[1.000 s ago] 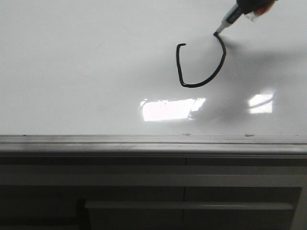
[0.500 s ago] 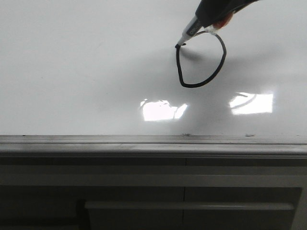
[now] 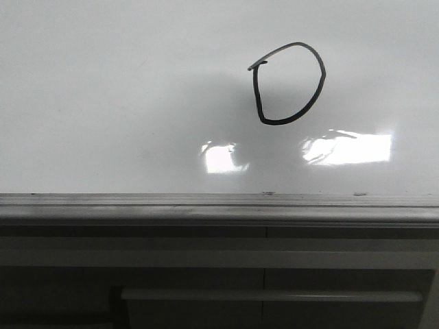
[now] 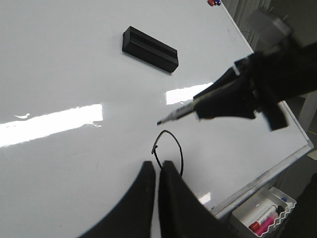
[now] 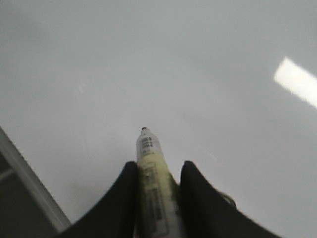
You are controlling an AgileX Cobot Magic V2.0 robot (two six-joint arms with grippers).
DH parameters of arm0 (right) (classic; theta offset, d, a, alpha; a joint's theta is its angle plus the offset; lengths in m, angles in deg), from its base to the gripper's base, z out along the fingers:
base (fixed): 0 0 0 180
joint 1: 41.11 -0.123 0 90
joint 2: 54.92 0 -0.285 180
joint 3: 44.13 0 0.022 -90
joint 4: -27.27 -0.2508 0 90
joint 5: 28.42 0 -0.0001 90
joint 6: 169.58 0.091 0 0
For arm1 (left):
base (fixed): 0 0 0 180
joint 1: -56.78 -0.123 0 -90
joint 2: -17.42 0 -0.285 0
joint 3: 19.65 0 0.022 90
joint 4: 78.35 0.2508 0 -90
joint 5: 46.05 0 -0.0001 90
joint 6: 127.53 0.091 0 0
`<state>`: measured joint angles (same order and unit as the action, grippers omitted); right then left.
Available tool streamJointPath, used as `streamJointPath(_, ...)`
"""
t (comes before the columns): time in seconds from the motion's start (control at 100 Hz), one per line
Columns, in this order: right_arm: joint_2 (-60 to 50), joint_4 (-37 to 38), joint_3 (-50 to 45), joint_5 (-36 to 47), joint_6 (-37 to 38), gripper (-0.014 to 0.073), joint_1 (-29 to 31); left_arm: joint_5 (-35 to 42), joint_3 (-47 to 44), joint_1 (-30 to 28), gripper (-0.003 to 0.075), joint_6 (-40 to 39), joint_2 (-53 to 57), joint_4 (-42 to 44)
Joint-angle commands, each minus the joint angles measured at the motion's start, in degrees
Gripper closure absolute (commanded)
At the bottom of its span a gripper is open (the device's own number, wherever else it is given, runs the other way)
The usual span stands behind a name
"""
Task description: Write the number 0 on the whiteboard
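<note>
The number 0 (image 3: 288, 83) stands as a closed black loop on the whiteboard (image 3: 103, 103), right of centre in the front view, where neither gripper shows. In the left wrist view my left gripper (image 4: 157, 164) hangs slightly open and empty over the lower part of the number 0 (image 4: 179, 151). Beyond it, my right gripper (image 4: 218, 101) is shut on a marker (image 4: 178, 111) whose tip points at the whiteboard (image 4: 59, 74) just past the loop's top. The right wrist view shows that marker (image 5: 148, 148) clamped in the right gripper (image 5: 159, 166) above the bare whiteboard (image 5: 148, 64).
A black eraser block (image 4: 150, 48) lies on the board beyond the loop. A grey metal rail (image 3: 219, 204) runs along the board's near edge, with dark cabinet panels (image 3: 206, 274) below. A small white tray (image 4: 262, 215) holding markers hangs off the board's edge.
The marker swept leftward across the top and closed the loop. The right gripper and marker then left the front view.
</note>
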<state>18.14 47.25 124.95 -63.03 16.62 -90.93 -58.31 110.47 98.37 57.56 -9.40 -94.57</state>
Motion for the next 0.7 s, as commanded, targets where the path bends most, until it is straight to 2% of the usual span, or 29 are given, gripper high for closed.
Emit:
streamJointPath(0.0, -3.26, 1.47, 5.64, 1.71, -0.91, 0.0641, -3.48, 3.35, 1.86, -0.02, 0.0696, -0.64, -0.47, -1.07)
streamJointPath(0.05, -3.68, 1.47, 6.80, 0.63, -0.91, 0.0641, -4.78, 1.42, 2.73, -0.02, 0.0628, -0.52, -0.47, -1.07)
streamJointPath(0.13, -3.68, 1.47, 7.02, -0.78, -0.91, 0.0641, -6.57, -4.41, 5.52, -0.02, 0.0459, 1.16, -1.04, -0.82)
streamJointPath(0.17, -3.46, 1.47, 6.88, -1.73, -1.01, 0.0641, -7.42, -8.89, 7.62, 0.09, 0.0374, 3.50, -1.82, -0.82)
streamJointPath(0.24, -2.25, 0.95, 6.88, -4.05, -2.46, 0.0642, -9.81, -17.31, 11.74, 0.09, 0.0288, 8.80, -3.85, -0.82)
streamJointPath(0.37, 1.04, -3.80, 6.88, -5.98, -9.90, 0.0643, -14.63, -31.35, 19.31, 0.09, 0.0281, 18.80, -8.98, -1.49)
streamJointPath(0.49, 4.22, -5.44, 6.88, -5.97, -12.38, 0.0643, -17.60, -40.62, 25.32, 0.09, 0.0281, 27.62, -14.24, -5.16)
streamJointPath(0.55, 5.48, -5.57, 6.88, -5.73, -12.78, 0.0643, -18.74, -42.72, 27.00, 0.09, 0.0281, 30.28, -16.54, -6.44)
streamJointPath(0.69, 6.36, -6.20, 6.88, -4.46, -12.78, 0.0644, -21.43, -43.13, 28.76, 0.09, 0.0281, 31.06, -19.93, -6.31)
